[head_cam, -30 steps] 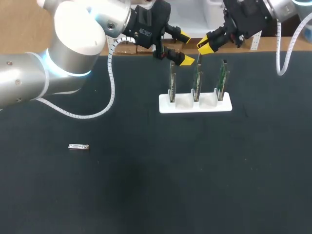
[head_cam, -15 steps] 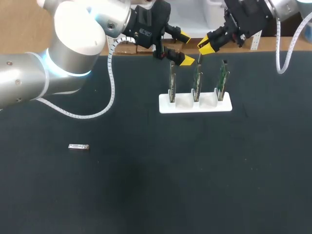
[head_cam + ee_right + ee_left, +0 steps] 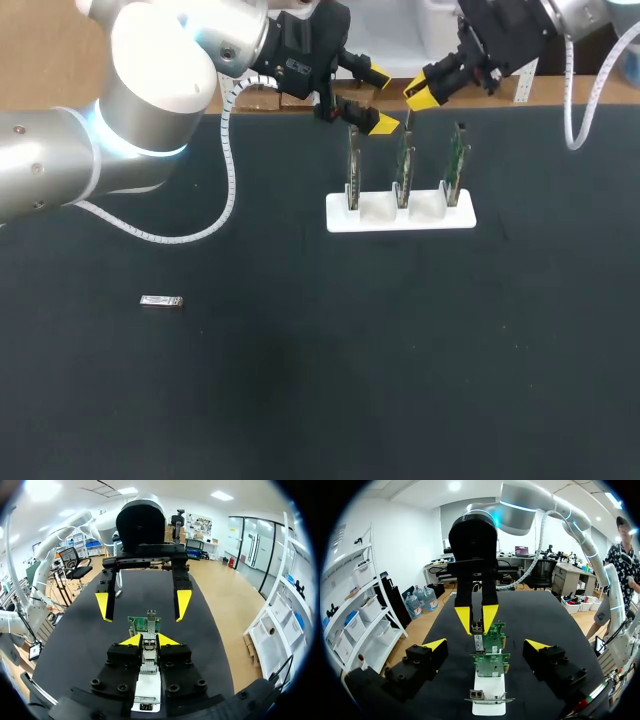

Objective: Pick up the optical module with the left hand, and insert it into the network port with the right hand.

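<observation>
A silver optical module (image 3: 478,630) sits between the fingers of my right gripper (image 3: 421,94), which is shut on it just above the middle green card (image 3: 403,165). In the right wrist view the module (image 3: 148,655) lies between the yellow tips of the right gripper (image 3: 149,641), with the card's top edge (image 3: 145,623) just ahead. My left gripper (image 3: 381,99) hangs open by the left card (image 3: 353,165), facing the right one. Its fingers (image 3: 435,644) stand wide on both sides of the card row, touching nothing. A second optical module (image 3: 161,301) lies on the mat at the left.
Three upright green cards stand in a white stand (image 3: 340,215) at the far middle of the black mat. The table's far edge runs right behind both grippers. The left arm's white cable (image 3: 228,170) loops over the mat left of the stand.
My right gripper has stayed in place with the module. The left arm and the module on the mat have stayed still.
</observation>
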Available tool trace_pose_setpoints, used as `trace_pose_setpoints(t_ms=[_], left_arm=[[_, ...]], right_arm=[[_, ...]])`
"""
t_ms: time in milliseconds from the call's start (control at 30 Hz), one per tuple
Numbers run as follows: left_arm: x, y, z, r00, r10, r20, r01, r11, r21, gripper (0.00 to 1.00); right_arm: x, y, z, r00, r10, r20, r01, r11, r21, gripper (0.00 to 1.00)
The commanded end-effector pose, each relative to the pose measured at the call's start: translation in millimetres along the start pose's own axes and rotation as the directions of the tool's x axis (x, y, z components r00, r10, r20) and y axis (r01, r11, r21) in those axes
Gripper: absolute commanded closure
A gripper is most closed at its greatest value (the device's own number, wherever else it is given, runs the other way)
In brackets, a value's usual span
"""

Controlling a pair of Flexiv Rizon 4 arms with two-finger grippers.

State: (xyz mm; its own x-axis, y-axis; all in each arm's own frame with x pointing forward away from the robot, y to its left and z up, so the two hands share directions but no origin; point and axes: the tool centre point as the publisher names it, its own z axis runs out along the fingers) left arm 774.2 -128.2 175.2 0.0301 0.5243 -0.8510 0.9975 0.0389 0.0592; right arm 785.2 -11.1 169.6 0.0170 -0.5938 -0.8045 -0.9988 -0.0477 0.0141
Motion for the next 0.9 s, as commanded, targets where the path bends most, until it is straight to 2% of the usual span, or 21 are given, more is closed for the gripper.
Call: trace_pose_setpoints(t_ms=[33,367,900], left_arm=[[-1.7,1.0,0.1,1.000,-0.004,-0.009,0.004,1.000,0.001,0.00],[-1.7,1.0,0.1,1.000,-0.004,-0.009,0.004,1.000,0.001,0.00],[-1.7,1.0,0.1,1.000,-0.004,-0.009,0.004,1.000,0.001,0.00]], right_arm=[[1.1,4.9,2.3,1.000,0.009,-0.003,-0.009,1.000,0.019,1.00],[1.0,4.9,3.4,1.000,0.023,-0.001,-0.023,0.999,0.040,1.00],[-4.8,4.9,2.6,1.000,0.007,0.022,-0.007,1.000,0.026,1.00]])
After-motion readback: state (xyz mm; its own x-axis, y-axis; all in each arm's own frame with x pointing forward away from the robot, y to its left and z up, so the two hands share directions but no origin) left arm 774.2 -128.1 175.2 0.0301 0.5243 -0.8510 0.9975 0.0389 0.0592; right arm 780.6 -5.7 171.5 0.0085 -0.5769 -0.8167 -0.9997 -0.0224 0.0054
